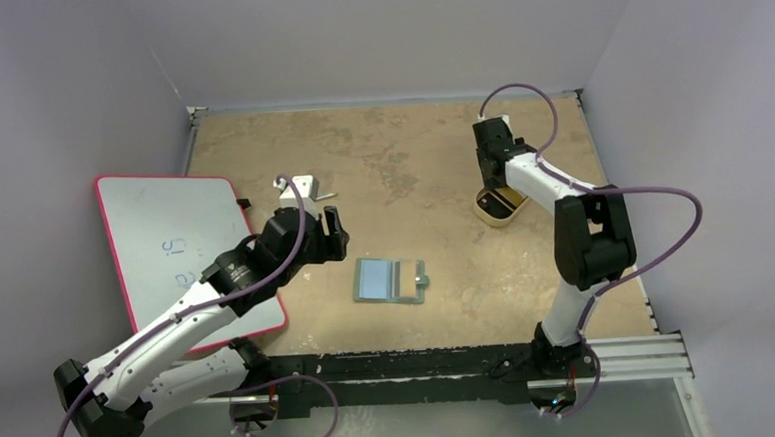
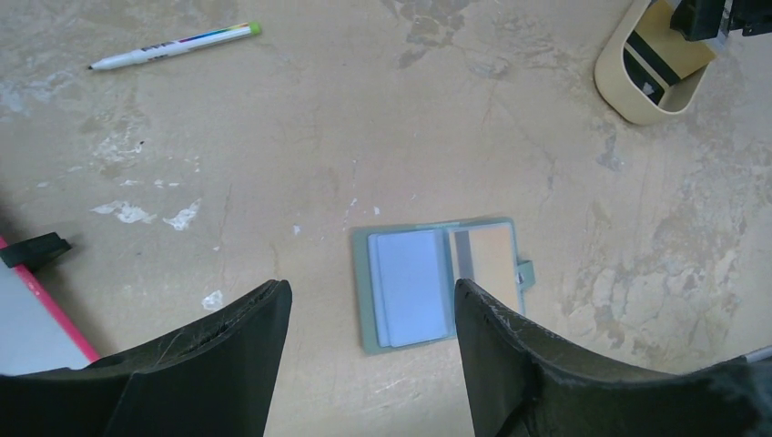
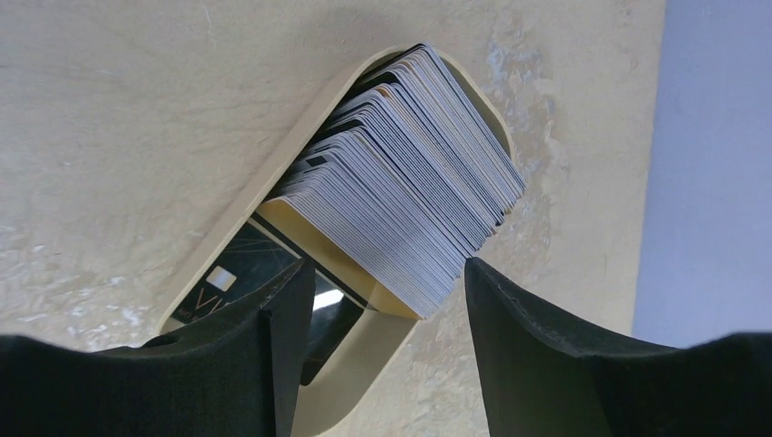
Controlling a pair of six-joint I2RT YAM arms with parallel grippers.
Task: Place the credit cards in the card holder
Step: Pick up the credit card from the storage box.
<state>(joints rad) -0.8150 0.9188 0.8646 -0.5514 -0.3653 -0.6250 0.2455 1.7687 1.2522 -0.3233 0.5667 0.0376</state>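
Observation:
The card holder (image 1: 391, 280) lies open and flat on the table, with pale blue pockets on its left half and a snap tab on its right. In the left wrist view, the card holder (image 2: 443, 282) shows a pale orange face with a grey stripe in its right pocket. My left gripper (image 1: 329, 234) is open and empty, hovering to the left of it (image 2: 371, 289). The credit cards (image 3: 410, 173) stand as a thick stack in the tan tray (image 3: 364, 382), with a black card (image 3: 228, 273) lying beside them. My right gripper (image 3: 378, 282) is open, its jaws astride the stack's lower corner (image 1: 492, 178).
The tan tray (image 1: 500, 205) sits at the right of the table. A red-edged whiteboard (image 1: 175, 250) overhangs the table's left side. A marker pen (image 2: 173, 44) lies at the back. A black clip (image 2: 35, 248) sits by the whiteboard's edge.

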